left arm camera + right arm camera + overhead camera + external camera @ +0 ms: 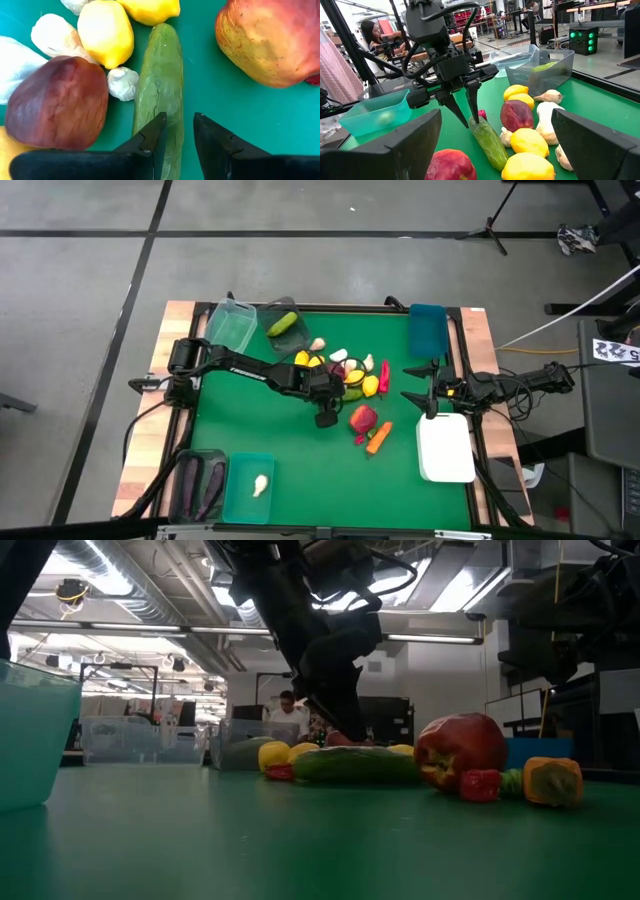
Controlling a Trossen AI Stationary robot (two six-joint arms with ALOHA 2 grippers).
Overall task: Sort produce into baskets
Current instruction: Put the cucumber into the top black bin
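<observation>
Cucumber (161, 85) below left gripper (178, 131) fingers, unlabelled

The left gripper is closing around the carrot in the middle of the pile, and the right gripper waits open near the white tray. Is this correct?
Not quite. The left gripper is just over a green cucumber, not the carrot, as the left wrist view shows. The right gripper does wait open near the white tray.

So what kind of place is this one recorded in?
Probably a robotics lab or workshop: exposed ceiling ducts with strip lights, a bare concrete floor around the green table, and equipment racks behind a seated person.
</observation>
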